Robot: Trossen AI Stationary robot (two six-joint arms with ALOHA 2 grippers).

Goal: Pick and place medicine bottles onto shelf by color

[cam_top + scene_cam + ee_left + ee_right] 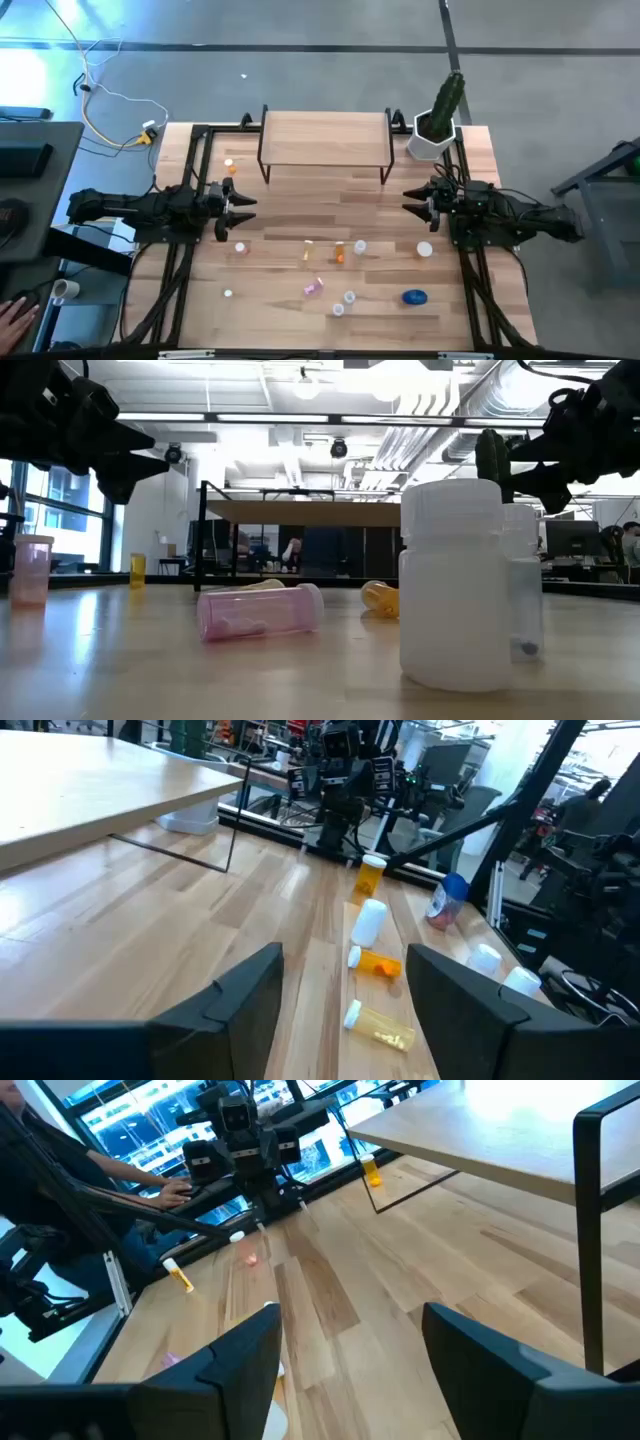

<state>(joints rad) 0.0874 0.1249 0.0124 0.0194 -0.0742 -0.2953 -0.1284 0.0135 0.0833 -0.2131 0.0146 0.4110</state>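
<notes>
The shelf (325,135), a light-wood board on thin black legs, stands at the desk's far edge with nothing on top. One orange bottle (230,166) stands near its left legs. The other bottles are scattered toward the near edge: an orange one (340,256) lying mid-desk, a pink one (313,287) on its side, and a squat blue jar (414,296) toward the near right corner.

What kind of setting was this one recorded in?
Probably a robotics lab or open workshop: exposed ceiling ducts overhead, desks with monitors behind the table, a second robot rig beyond, and loose cables on a bare grey floor.
</notes>
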